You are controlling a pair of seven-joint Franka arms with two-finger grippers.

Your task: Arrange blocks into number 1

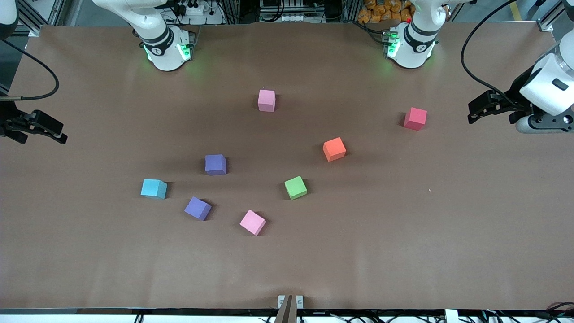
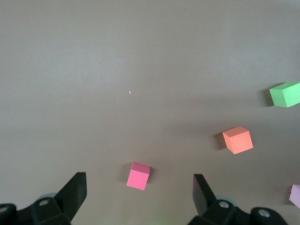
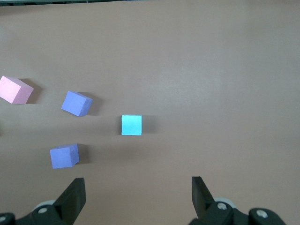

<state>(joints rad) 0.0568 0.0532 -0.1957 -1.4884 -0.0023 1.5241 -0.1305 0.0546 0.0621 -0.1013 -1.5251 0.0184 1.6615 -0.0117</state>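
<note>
Loose cubes lie scattered mid-table: a pink block (image 1: 266, 100) nearest the bases, an orange block (image 1: 334, 149), a green block (image 1: 295, 187), two purple blocks (image 1: 215, 164) (image 1: 197, 208) and a second pink block (image 1: 252, 222). My left gripper (image 1: 470, 113) hangs open and empty over the left arm's end of the table; its wrist view shows the orange block (image 2: 237, 139) and green block (image 2: 285, 93). My right gripper (image 1: 62, 134) hangs open and empty over the right arm's end; its wrist view shows both purple blocks (image 3: 77, 103) (image 3: 64, 155).
A red cube (image 1: 415, 119) sits toward the left arm's end, framed between the left gripper's (image 2: 139, 192) open jaws but well below them. A light blue cube (image 1: 153, 188) (image 3: 131, 124) lies beside the purple blocks, toward the right arm's end. Bare brown table surrounds the cubes.
</note>
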